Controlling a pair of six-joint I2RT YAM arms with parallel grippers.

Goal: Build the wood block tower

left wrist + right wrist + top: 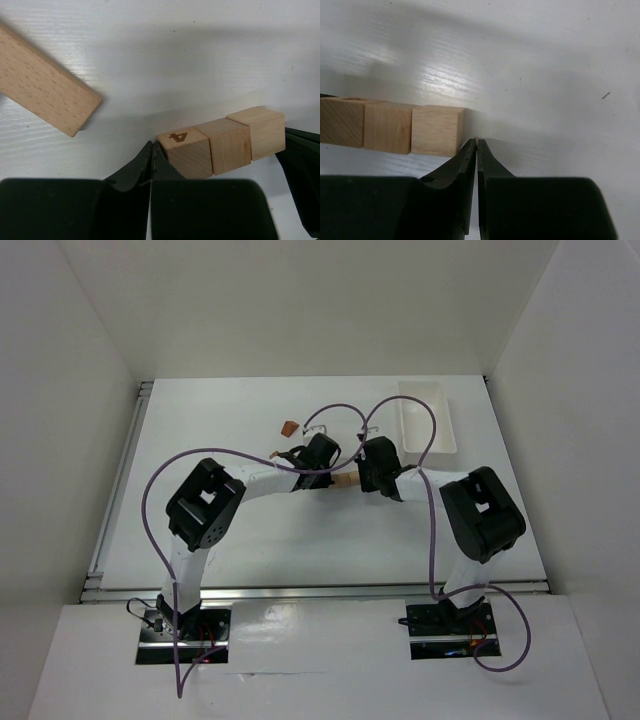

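Three light-tan wooden cubes lie side by side in a row on the white table [250,540], between my two grippers [345,483]. No stacked tower shows. In the left wrist view the near cube bears a "4" [184,150]. My left gripper [152,146] is shut and empty, its tip touching that cube's left edge. My right gripper [476,142] is shut and empty, its tip at the lower right corner of the row's other end cube [437,131]. A light-tan plank [42,85] lies apart to the left. A reddish-brown block [289,427] lies farther back.
A white plastic tray [428,418] stands at the back right. Purple cables [345,410] loop over both arms. White walls close in the table on three sides, and a metal rail [320,590] runs along the near edge.
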